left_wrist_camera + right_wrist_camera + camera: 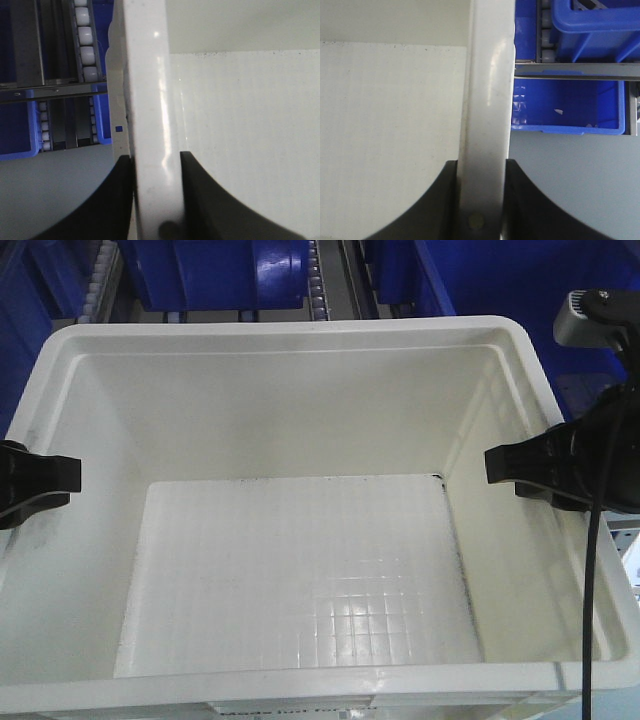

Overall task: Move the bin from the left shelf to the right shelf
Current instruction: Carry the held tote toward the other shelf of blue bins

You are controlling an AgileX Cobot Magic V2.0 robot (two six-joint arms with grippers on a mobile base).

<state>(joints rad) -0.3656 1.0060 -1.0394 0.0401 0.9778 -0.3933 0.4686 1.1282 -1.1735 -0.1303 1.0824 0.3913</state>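
The white bin (300,370) fills the front view, empty, with its gridded floor showing. My left gripper (62,478) is shut on the bin's left rim (150,95), with one black finger (112,200) outside the wall and the other inside. On the opposite side, my right gripper (503,466) is shut on the right rim (490,75) in the same way, gripper (481,167) astride it. Roller rails (318,280) of a rack show beyond the bin's far edge. Whether these belong to the right shelf I cannot tell.
Dark blue totes (230,270) sit on the rack behind the bin. A roller rail (85,40) and a blue tote edge (17,150) lie to the bin's left. To its right are a steel crossbeam (575,70) and a blue tote (570,105), above grey floor (570,185).
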